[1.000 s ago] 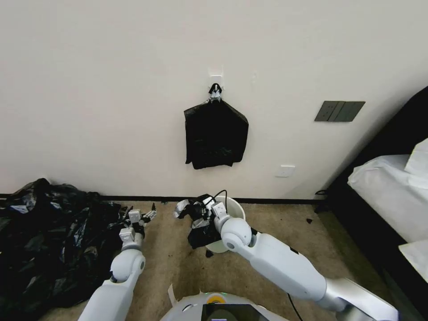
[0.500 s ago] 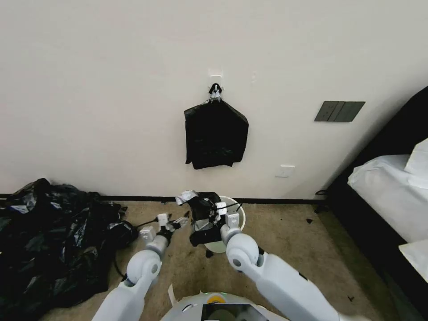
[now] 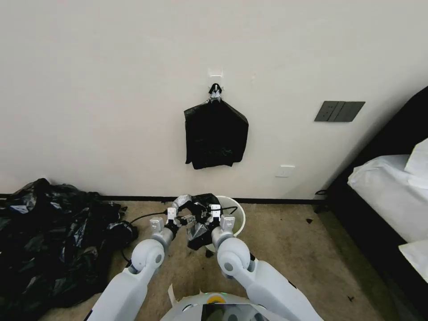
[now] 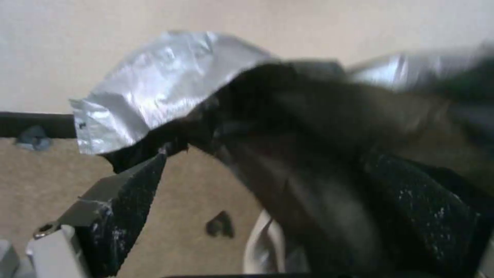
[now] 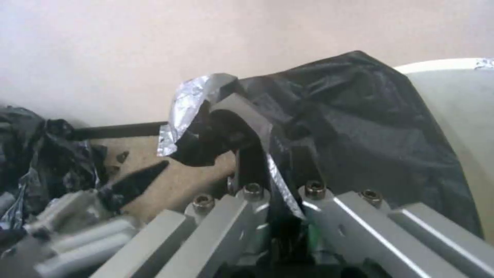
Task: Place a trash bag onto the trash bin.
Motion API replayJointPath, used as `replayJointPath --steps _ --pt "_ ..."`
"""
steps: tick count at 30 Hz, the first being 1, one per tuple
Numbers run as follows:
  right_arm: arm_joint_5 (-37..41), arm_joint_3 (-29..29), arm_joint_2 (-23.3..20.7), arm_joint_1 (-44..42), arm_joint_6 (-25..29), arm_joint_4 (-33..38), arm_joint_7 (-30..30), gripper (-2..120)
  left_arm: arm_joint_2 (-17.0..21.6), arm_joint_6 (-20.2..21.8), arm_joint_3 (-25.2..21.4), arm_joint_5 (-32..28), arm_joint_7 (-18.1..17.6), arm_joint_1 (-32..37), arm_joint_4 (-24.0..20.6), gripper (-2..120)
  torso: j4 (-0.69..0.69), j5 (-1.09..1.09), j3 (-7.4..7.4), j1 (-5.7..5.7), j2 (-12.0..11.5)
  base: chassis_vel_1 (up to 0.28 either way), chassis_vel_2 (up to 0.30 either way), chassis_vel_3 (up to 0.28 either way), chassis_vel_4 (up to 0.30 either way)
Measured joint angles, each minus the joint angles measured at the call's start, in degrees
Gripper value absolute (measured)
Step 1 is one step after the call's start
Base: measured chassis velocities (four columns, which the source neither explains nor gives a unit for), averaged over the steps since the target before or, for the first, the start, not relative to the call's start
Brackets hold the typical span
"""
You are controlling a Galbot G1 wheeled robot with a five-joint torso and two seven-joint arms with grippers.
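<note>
Left gripper (image 3: 183,219), spread open, has been swung in beside the trash bag (image 3: 199,218), pinched by right gripper (image 3: 206,217) at the trash bin (image 3: 235,219) rim; two-handed spreading likely.

One bin (image 3: 232,218), two grippers, one held bag (image 3: 199,223).

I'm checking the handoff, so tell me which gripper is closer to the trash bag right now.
Right. The right gripper is shut on the trash bag by the trash bin. The left gripper is open just beside the bag's silvery edge, not gripping it.
</note>
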Motion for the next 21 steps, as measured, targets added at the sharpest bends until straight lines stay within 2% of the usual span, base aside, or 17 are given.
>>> replayJointPath --steps 7,12,15,21 --pt "0.2 0.0 0.0 -0.5 -0.2 -0.2 -0.1 0 -0.6 1.2 4.9 1.9 0.3 -3.4 2.6 100 -0.02 0.0 0.0 0.0 0.0 0.0 0.0 0.0 0.0" --pt "0.1 0.0 0.3 -0.5 -0.4 -0.2 -0.5 0 -2.3 3.4 9.5 2.4 -2.4 -7.8 6.9 100 -0.02 0.0 0.0 0.0 0.0 0.0 0.0 0.0 0.0" --pt "0.1 0.4 0.6 -0.4 -0.5 -0.2 -0.6 0 -3.3 4.9 11.1 2.9 -3.7 -9.4 8.5 100 -0.02 0.02 0.0 0.0 0.0 0.0 0.0 0.0 0.0" --pt "-1.1 0.6 0.6 -0.9 -0.4 -0.3 -1.8 0 -5.0 5.2 12.8 4.8 -5.3 -11.7 11.1 100 0.01 0.02 0.0 0.0 0.0 0.0 0.0 0.0 0.0"
